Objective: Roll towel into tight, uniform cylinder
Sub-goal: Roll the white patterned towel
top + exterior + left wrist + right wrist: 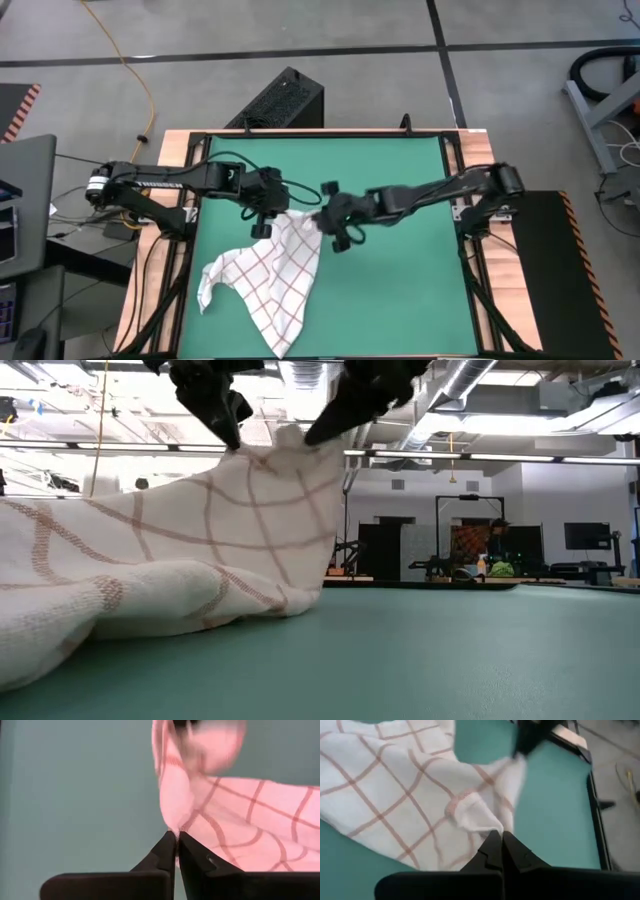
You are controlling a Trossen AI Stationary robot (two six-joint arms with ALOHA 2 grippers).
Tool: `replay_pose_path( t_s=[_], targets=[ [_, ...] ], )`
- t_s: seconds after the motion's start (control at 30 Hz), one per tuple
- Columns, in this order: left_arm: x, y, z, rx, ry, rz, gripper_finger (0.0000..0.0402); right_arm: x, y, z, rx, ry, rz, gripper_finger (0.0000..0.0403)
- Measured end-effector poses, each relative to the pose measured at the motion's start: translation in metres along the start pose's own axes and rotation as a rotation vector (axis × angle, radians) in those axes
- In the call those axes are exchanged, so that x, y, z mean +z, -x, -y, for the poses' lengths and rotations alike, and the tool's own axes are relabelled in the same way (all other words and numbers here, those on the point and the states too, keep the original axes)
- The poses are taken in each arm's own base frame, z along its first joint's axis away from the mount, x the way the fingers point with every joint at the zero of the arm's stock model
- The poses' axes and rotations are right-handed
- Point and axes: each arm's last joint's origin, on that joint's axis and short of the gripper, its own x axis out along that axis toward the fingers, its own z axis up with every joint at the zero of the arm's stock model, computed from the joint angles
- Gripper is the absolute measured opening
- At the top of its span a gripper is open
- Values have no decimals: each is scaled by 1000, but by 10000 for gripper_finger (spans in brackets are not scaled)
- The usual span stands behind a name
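I've got the towel [272, 275] in the lower left-centre of the overhead frame, white cloth with a red-brown grid, lying rumpled on the green mat [400, 260]. Its top edge is lifted off the mat, up near the middle of the frame, and the rest trails down and left in an uneven, crumpled spread, with one lobe out toward the left and a point reaching the bottom edge of the mat.

In the low view the towel [170, 550] fills the left half of the frame, peaked at the top where it hangs from two dark sets of fingers, then sagging into folds that rest on the mat.

My left gripper [266, 222] sits at the towel's upper left corner, just left of centre in the overhead frame. Its wrist camera shows the jaws pressed together on a pinch of the cloth [225, 820], so that side is gripping the towel.

My right gripper [335, 228] is just right of the left one, at the towel's upper right corner, with the arm reaching in from the right side of the worktop [165, 215]. Its wrist camera shows the jaws clamped tight on a gathered bit of hem [395, 795], so it grips the towel too. The two grippers are near each other, with the raised edge of cloth strung between them.
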Motion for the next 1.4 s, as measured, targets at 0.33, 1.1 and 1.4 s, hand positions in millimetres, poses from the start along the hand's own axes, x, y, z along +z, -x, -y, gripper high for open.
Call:
replay_pose_path(
  t_s=[0.33, 1.1, 1.4],
  targets=[
    [-9, 1, 6, -169, 110, -89, 88, -11, 33, 12, 20, -152, -119, 7],
    [-119, -43, 60, -113, 473, -29, 119, -15, 30, 4, 72, -149, -163, 7],
    [-138, -57, 71, -87, 489, -8, 119, -15, 30, 4, 72, -147, -163, 7]
  ],
)
